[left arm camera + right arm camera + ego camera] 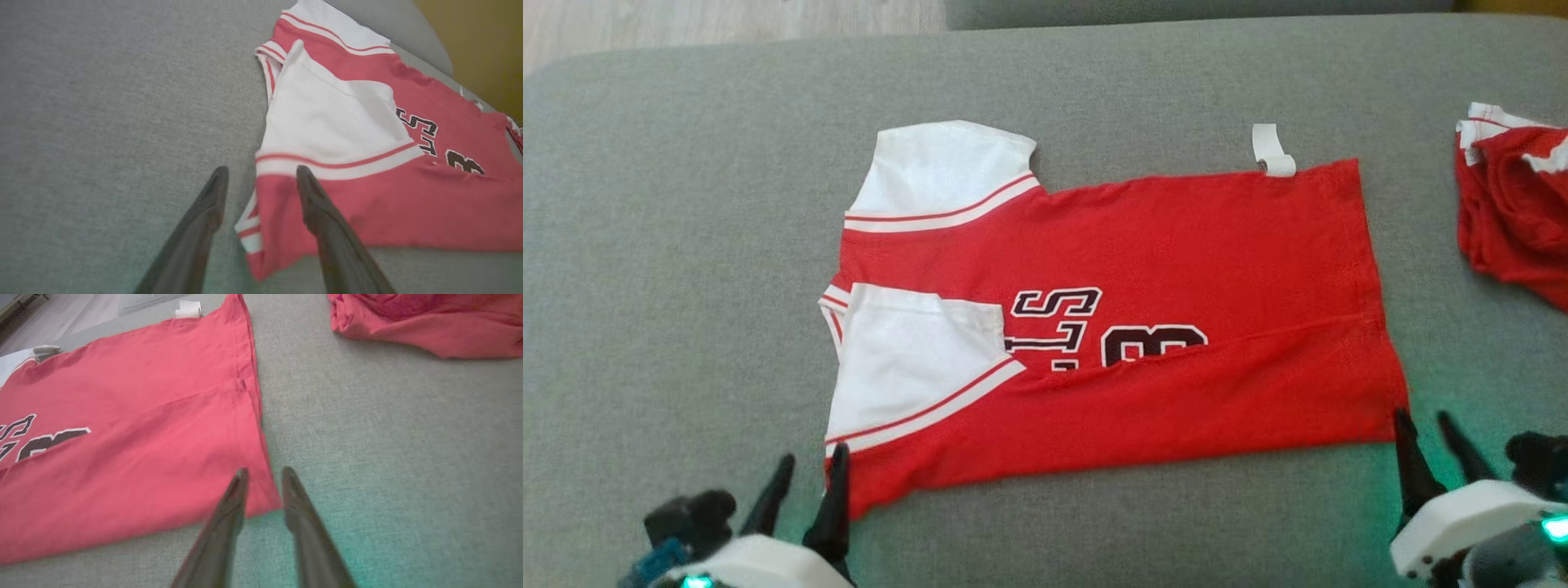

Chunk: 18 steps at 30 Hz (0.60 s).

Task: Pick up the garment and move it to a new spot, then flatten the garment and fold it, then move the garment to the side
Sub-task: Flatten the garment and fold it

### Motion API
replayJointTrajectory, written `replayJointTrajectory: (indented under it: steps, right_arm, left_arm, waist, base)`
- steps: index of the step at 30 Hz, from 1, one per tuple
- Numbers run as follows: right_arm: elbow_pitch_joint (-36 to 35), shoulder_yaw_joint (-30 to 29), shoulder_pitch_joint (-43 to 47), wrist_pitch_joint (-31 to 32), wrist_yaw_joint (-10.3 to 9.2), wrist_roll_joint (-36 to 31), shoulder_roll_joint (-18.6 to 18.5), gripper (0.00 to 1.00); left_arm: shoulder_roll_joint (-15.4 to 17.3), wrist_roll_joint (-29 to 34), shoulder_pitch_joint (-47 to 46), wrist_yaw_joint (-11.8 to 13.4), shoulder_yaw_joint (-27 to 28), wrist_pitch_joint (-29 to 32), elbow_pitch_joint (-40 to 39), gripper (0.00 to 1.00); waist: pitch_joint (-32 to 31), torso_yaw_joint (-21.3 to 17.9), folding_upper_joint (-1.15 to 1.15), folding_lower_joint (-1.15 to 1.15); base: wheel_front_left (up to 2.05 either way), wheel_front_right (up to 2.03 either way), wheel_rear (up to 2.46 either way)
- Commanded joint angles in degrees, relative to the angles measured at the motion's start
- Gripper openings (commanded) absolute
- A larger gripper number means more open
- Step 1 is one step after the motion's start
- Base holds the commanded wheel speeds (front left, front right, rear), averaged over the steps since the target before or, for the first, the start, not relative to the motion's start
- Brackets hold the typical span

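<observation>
A red jersey (pixel 1176 245) with white sleeves and dark lettering lies flat on the grey cushion (pixel 686 245), collar end to the left, with its near long edge folded over the print. My left gripper (pixel 814 456) is open at the near left corner. In the left wrist view the left gripper (pixel 261 169) straddles the jersey (pixel 367 212) at the sleeve band, one finger over the cloth, the other over bare cushion. My right gripper (pixel 1423 416) is open at the near right hem corner. In the right wrist view the right gripper (pixel 265 470) brackets the corner of the jersey (pixel 143 416).
A second red garment (pixel 1515 212) lies crumpled at the right edge, shown in the right wrist view as a red heap (pixel 429 326). A white label (pixel 1272 151) sticks out from the jersey's far edge. Wooden floor (pixel 686 24) lies beyond the cushion's far left.
</observation>
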Motion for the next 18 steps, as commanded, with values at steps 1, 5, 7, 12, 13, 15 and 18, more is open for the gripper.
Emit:
replayJointTrajectory:
  steps: [1,5,7,12,13,15,18]
  right_arm:
    - [-3.22,0.64,-1.43,-0.65,-0.04,-0.34,-0.59,1.0]
    - [-7.37,-0.04,-3.29,-0.17,-0.04,-0.77,-0.59,1.0]
    - [-9.92,-0.49,-4.81,0.14,-0.04,-1.48,-0.59,1.0]
    - [-14.41,0.0,-8.65,1.82,-0.04,-2.72,-0.59,1.0]
    - [-15.11,0.35,-9.75,2.32,-0.04,-3.08,-0.59,1.0]
    - [-15.91,1.35,-12.22,3.0,-0.04,-3.85,-0.59,1.0]
    - [-15.77,3.51,-15.97,3.85,-0.04,-4.34,-0.59,1.0]
  left_arm:
    - [2.15,1.17,-4.47,-0.28,2.75,-0.34,-2.12,1.0]
    - [5.39,3.12,-10.91,-0.41,3.92,1.94,-5.23,1.0]
    - [7.4,4.2,-15.2,-0.53,4.43,4.08,-6.8,1.0]
    - [10.2,5.11,-25.45,-1.43,4.89,9.7,-8.23,1.0]
    - [10.83,5.29,-28.26,-1.98,4.76,11.23,-7.87,1.0]
    - [11.76,5.35,-33.67,-3.1,4.43,14.37,-6.21,1.0]
    - [12.89,5.91,-40.88,-5.01,3.22,18.7,-2.5,1.0]
  waist:
    - [0.51,-0.14,0.0,0.0]
    - [1.8,-0.45,0.0,0.0]
    - [2.73,-0.77,0.0,0.0]
    - [5.24,-1.64,0.0,0.0]
    - [5.94,-1.88,0.0,0.0]
    - [7.53,-2.58,0.0,0.0]
    - [9.94,-3.87,0.0,0.0]
  base:
    - [0.0,0.0,0.0]
    - [0.0,0.0,0.0]
    - [0.0,0.0,0.0]
    - [0.0,0.0,0.0]
    - [0.0,0.0,0.0]
    - [0.0,0.0,0.0]
    - [0.0,0.0,0.0]
